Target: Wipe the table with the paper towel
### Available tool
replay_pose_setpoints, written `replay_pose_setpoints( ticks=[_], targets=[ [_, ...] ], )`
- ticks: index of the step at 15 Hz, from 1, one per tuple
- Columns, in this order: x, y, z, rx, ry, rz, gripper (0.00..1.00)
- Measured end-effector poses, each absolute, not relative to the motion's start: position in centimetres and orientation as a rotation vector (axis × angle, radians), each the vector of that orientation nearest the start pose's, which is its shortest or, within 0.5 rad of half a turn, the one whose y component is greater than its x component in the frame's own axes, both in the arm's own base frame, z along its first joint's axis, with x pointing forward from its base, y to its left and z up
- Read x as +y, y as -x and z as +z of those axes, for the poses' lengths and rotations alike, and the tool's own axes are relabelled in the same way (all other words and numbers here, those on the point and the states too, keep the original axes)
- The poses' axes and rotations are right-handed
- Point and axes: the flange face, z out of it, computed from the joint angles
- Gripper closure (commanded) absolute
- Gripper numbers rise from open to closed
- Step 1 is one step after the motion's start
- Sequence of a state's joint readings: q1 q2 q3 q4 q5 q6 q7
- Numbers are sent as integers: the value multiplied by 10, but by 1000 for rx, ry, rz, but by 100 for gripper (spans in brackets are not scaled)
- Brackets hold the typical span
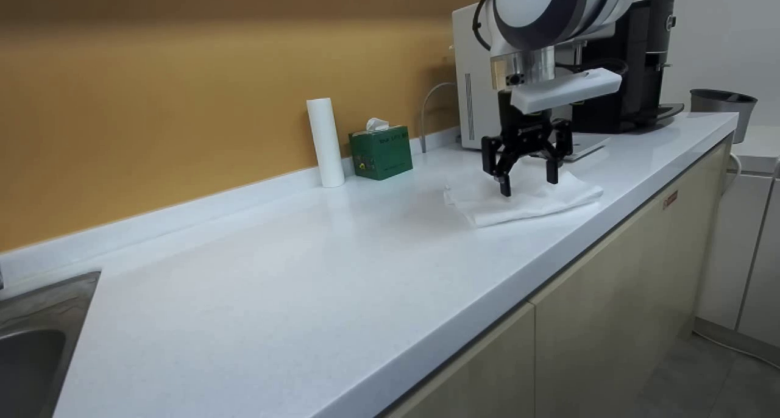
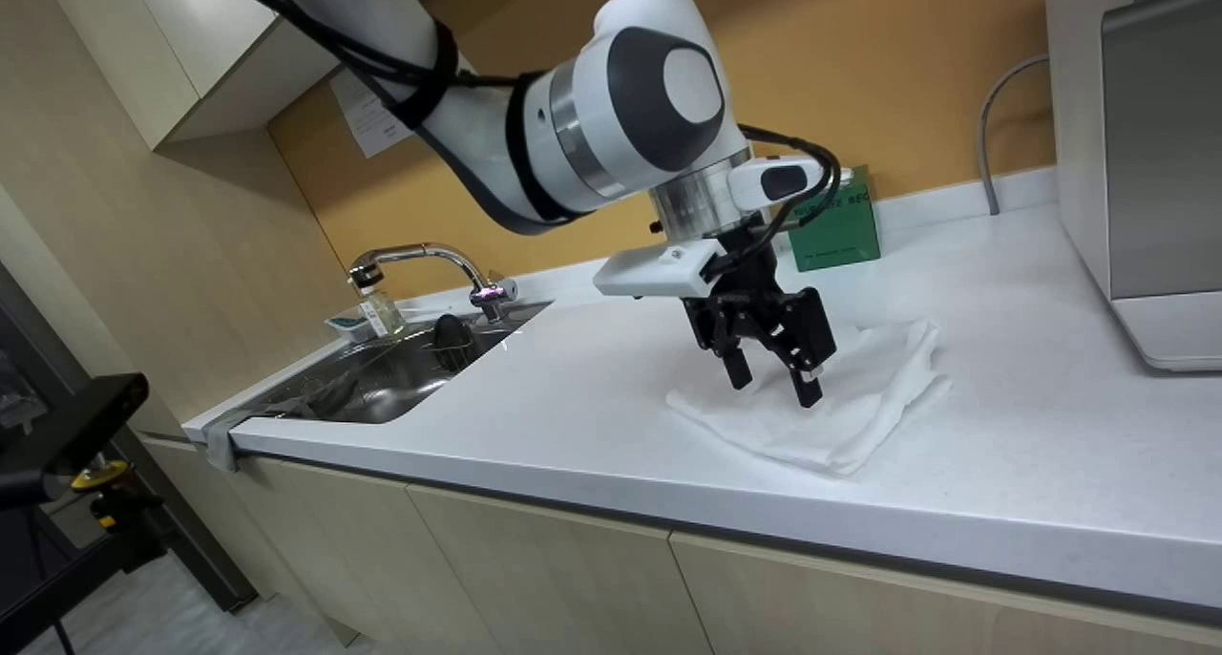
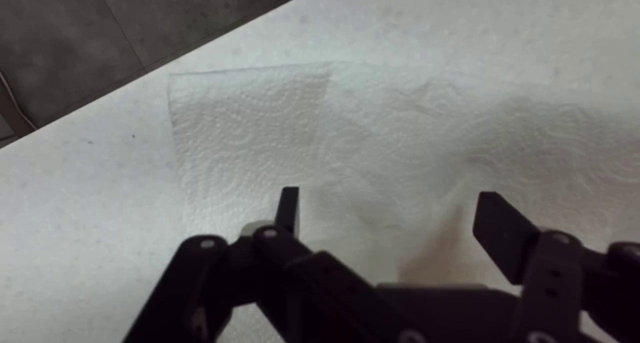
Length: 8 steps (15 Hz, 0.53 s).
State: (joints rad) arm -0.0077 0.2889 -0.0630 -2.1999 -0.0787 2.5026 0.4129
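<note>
In an exterior view my gripper is right of centre, fingers released and spread, pointing down over the paper towel. Towel lies flat-ish on the countertop; can't tell if the tips touch it. Green tissue box, upper centre: print looks like "Your Life", rest too small. Red label on the cabinet front: unreadable. I get a long run of countertop to lower left, up to the sink.

In an exterior view the towel sits right of centre, near the front edge, both fingertips over it. Wall sheet, upper left, illegible. Room right of the towel, up to the white appliance.

Wrist view: fingers wide apart, embossed towel below and between them. Counter edge cuts across upper left, just beside the towel's corner; floor beyond.
</note>
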Motion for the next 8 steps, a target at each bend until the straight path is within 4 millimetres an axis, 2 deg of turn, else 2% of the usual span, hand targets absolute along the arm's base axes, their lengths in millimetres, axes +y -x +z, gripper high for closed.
replay_pose_setpoints(
  ticks=[5, 8],
  targets=[
    [-45, -563, 237, 684, 3137, -17, 76],
    [-46, -566, 236, 700, 3126, -22, 97]
  ],
)
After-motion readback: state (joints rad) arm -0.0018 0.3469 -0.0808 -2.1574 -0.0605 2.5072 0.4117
